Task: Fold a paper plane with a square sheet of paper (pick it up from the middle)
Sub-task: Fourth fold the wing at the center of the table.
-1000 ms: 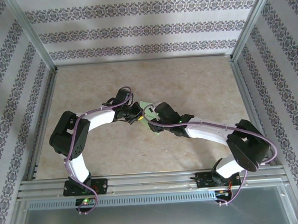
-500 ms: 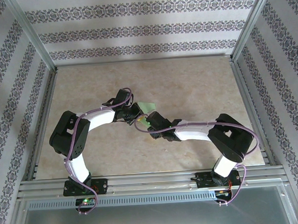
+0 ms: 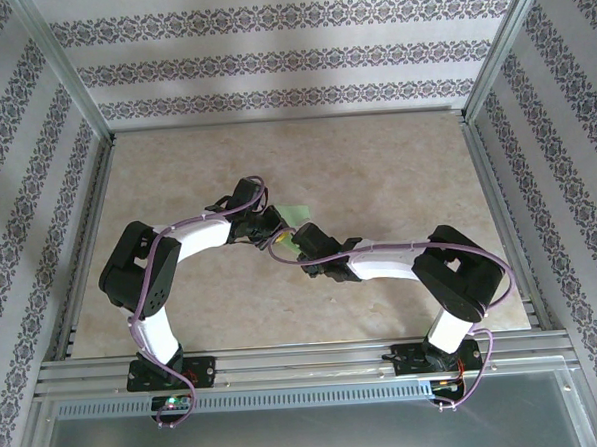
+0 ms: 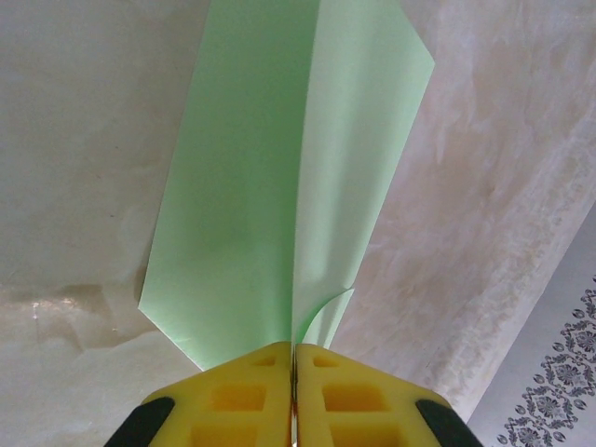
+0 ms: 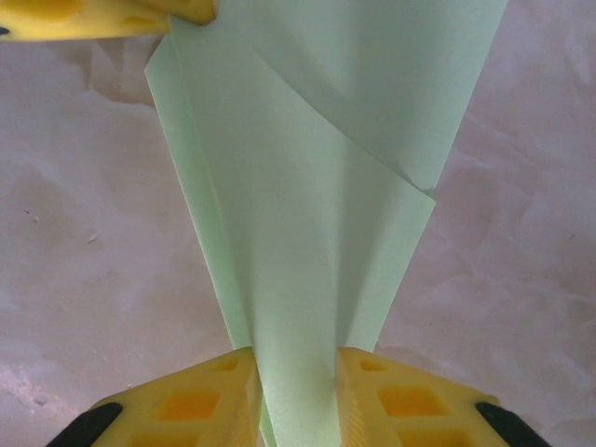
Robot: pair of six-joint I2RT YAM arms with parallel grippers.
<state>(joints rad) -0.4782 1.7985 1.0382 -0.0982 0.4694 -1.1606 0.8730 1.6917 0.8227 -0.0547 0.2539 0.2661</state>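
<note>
Left claw (image 4: pixel 294 358) is clamped tight on one end of the square sheet of paper (image 4: pixel 251 186). Right claw (image 5: pixel 298 372) sits partly open with the sheet's other end running between its yellow jaws, not clearly pinching. The sheet hangs just above the marbled table (image 4: pixel 74 140): thin, pale green, one sharp centre crease, a corner curling. Early folding, I'd say. Next up is probably closing that right claw gently, since this stuff's floppy.

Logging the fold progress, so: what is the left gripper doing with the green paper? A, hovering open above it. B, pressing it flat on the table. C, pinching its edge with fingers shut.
C: the left gripper has its yellow fingers meeting, with the green paper pinched between them at its edge.
</note>
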